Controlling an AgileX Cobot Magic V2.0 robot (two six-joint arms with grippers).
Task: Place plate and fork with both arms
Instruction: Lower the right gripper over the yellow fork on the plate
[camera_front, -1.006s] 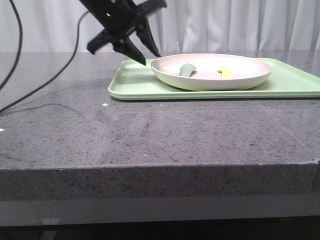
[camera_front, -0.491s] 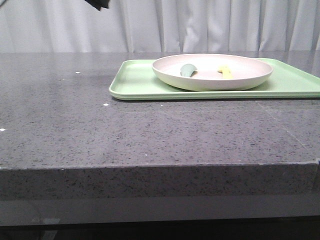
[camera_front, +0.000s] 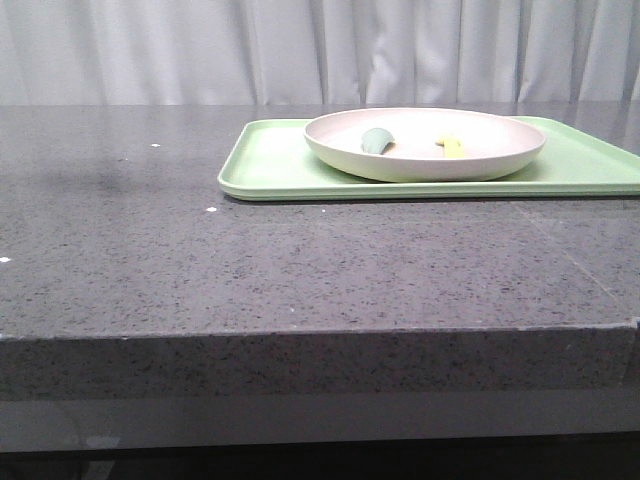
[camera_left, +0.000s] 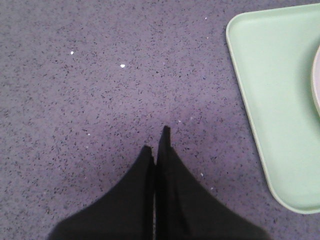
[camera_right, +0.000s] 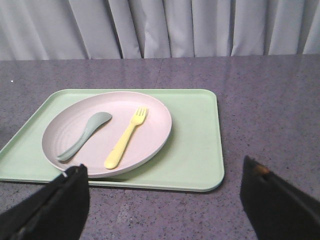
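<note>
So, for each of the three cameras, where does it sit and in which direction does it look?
Front view: low at the table edge, facing forward at the green tray carrying the plate; no robot part shows.
Left wrist view: above the bare table, looking down; the shut left pincer shows, tray corner beside it.
Right wrist view: raised, facing the curtain, over the plate holding the yellow fork and green spoon; the open right pincer frames them.
All three share the tray.

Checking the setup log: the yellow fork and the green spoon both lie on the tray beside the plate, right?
Not quite. The right wrist view shows the yellow fork and green spoon lying in the plate, which sits on the tray.
</note>
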